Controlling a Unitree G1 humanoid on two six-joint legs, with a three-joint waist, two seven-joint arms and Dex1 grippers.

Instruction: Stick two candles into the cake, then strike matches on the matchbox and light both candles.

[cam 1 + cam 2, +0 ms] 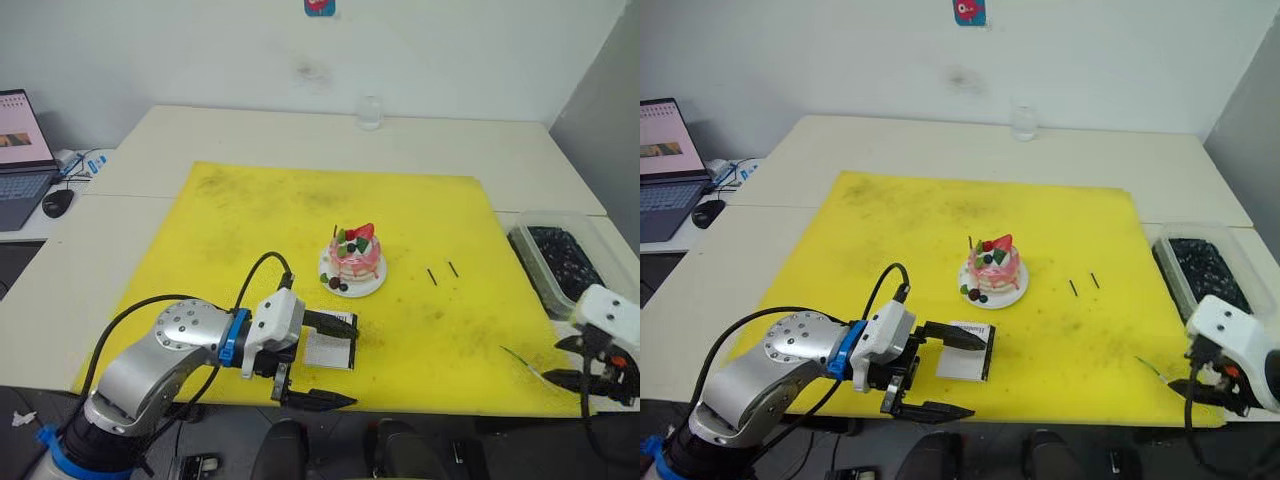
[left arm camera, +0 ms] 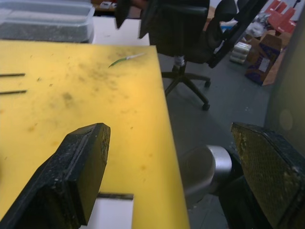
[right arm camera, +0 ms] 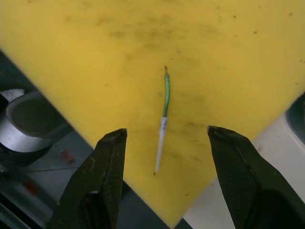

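The pink cake [image 1: 354, 257] sits on its white plate [image 1: 366, 288] mid-mat, and a thin stick [image 1: 336, 232] stands up from its left side; I cannot tell the stick's colour. The white matchbox [image 1: 328, 351] lies near the mat's front edge. My left gripper [image 1: 355, 365] is open around it, one finger over its far side and one off the mat edge. Two dark matches [image 1: 431, 276] lie right of the cake. The green candle [image 3: 165, 107] lies at the mat's front right corner. My right gripper [image 3: 167, 136] hovers open over the candle's white end.
Everything lies on a yellow mat [image 1: 300, 210]. A clear bin of dark bits [image 1: 560, 262] stands at the right edge, a glass [image 1: 369, 112] at the back. A laptop [image 1: 20, 150] and mouse [image 1: 57, 203] sit far left. An office chair [image 2: 181, 28] stands at the table's front edge.
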